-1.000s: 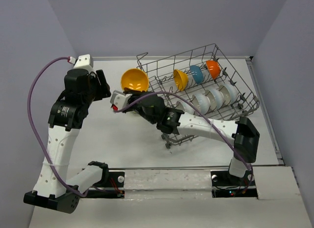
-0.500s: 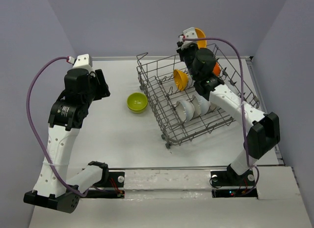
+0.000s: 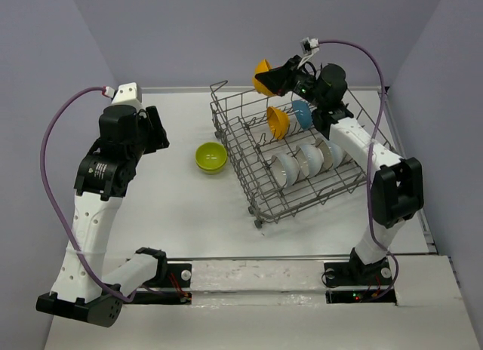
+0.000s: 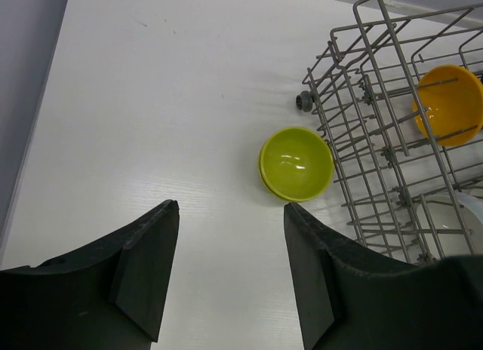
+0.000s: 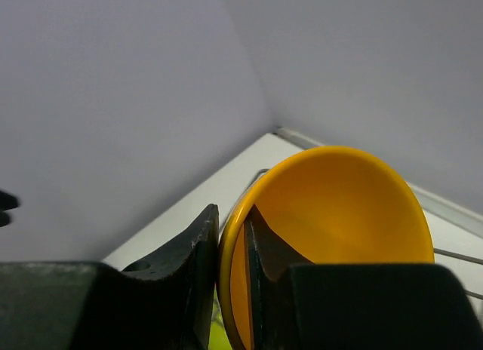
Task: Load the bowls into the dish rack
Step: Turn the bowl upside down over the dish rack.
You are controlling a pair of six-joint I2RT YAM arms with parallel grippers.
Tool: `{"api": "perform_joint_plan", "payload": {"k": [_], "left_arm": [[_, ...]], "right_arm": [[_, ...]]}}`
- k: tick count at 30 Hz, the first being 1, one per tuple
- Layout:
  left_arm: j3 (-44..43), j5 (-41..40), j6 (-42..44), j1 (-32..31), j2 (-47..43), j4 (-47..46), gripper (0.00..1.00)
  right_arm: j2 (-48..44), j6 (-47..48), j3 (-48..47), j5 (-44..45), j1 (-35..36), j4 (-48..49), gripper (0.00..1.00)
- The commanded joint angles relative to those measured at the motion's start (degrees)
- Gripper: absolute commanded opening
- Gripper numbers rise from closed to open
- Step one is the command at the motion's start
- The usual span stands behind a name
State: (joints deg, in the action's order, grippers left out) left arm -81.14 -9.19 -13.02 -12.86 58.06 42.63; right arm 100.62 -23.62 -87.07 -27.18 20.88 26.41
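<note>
White surface (image 3: 173, 207) between grey walls (image 3: 226, 33) carries the dish rack (image 3: 234, 150), and my right gripper (image 3: 281, 78) hangs high over the rack's far edge, pinched narrowly on the rim of an orange bowl (image 3: 263, 75), one finger inside it and one outside. Among the tines stand a second orange bowl (image 3: 278, 121), a blue bowl (image 3: 303, 115) and a row of white bowls (image 3: 302, 161), all on edge. My left gripper (image 4: 230, 207) hovers over the surface, spread wide and holding nothing, while the lime green bowl (image 4: 296, 163) sits upright just beside the rack's left side.
</note>
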Motion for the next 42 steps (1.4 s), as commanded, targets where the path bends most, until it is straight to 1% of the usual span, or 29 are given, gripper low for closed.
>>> {"api": "perform_joint_plan", "payload": {"k": [1,2,3,4,5,6,7,8,9,11,12,13,16,17,19,21,22,24,27,32,35,37,38,42], "left_arm": [[0.5,-1.0,0.0,0.0,-0.7,-2.6,0.67],[0.8,-0.8,0.0,0.0,-0.8,-2.6,0.67],[1.0,-0.8,0.0,0.0,-0.8,-2.8,0.67],[1.1,-0.8,0.0,0.0,-0.8,-2.8,0.67],[1.1,-0.8,0.0,0.0,-0.8,-2.8,0.67],[1.2,-0.8,0.0,0.0,-0.9,-2.9,0.67],[1.2,-0.8,0.1,0.0,-0.8,-3.0,0.67],[1.2,-0.7,0.0,-0.1,-0.8,-3.0,0.67],[1.2,-0.7,0.0,-0.1,-0.8,-3.0,0.66],[1.1,-0.7,0.1,-0.1,-0.6,-2.9,0.66],[1.0,-0.8,0.1,-0.1,-0.6,-2.9,0.66],[1.0,-0.9,0.1,-0.2,-0.6,-2.9,0.66],[0.9,-1.4,0.2,-0.4,-0.4,-3.1,0.66],[0.9,-1.3,0.2,-0.6,-0.1,-3.3,0.66],[0.4,-0.3,0.1,-0.6,0.9,-3.4,0.66],[0.5,3.1,-0.4,-0.6,2.1,-6.1,0.66],[0.8,4.4,-0.9,-0.6,2.8,-8.9,0.65],[-0.1,8.3,-2.3,-0.6,5.2,-10.8,0.65],[-2.0,11.9,-3.9,-0.6,8.4,-13.5,0.64],[-5.7,13.5,-5.6,-0.6,12.8,-16.2,0.64],[-7.8,15.2,-6.2,-0.8,15.6,-17.0,0.63],[-7.9,15.0,-6.3,-1.0,15.9,-17.1,0.63],[-7.8,14.6,-6.1,-1.0,15.9,-17.3,0.63],[-7.4,14.5,-5.6,-1.0,16.0,-17.2,0.63]], "right_arm": [[-0.5,-19.4,-2.4,-15.9,-2.0,17.6,0.01],[-0.1,-22.9,-1.8,-16.6,-2.9,23.4,0.01],[0.7,-30.1,-1.1,-17.2,-2.9,27.1,0.01],[1.1,-33.5,0.6,-17.7,-4.4,30.3,0.01],[1.5,-37.3,1.5,-17.5,-5.1,37.3,0.01],[2.1,-44.1,2.5,-16.5,-5.7,40.5,0.01],[3.5,-47.1,3.4,-15.9,-6.2,43.2,0.01],[4.4,-49.9,4.5,-15.4,-6.9,48.0,0.01],[5.4,-54.6,4.7,-14.8,-6.9,49.8,0.01],[8.4,-58.5,4.7,-13.5,-6.9,53.5,0.01],[9.2,-60.9,4.5,-12.9,-6.9,54.3,0.01],[9.9,-61.3,4.3,-12.7,-6.9,54.5,0.01],[10.0,-59.1,4.7,-11.8,-6.9,49.5,0.01],[9.9,-58.1,4.8,-11.5,-6.9,46.4,0.01],[10.2,-57.9,4.5,-11.2,-6.9,44.9,0.01],[10.7,-57.2,4.4,-11.1,-6.9,43.2,0.01],[10.7,-56.8,4.4,-11.1,-6.9,42.6,0.01],[11.0,-56.3,3.8,-11.5,-6.9,40.2,0.01],[11.2,-55.0,3.0,-11.6,-6.9,36.3,0.01],[11.7,-52.2,1.9,-11.3,-5.2,31.2,0.01],[12.3,-50.7,0.5,-11.1,-4.1,25.6,0.01],[12.6,-50.0,-0.1,-10.9,-3.6,24.2,0.01],[12.8,-49.9,-0.6,-10.9,-3.6,21.9,0.01],[14.5,-50.6,-1.7,-10.4,-2.3,19.5,0.01]]}}
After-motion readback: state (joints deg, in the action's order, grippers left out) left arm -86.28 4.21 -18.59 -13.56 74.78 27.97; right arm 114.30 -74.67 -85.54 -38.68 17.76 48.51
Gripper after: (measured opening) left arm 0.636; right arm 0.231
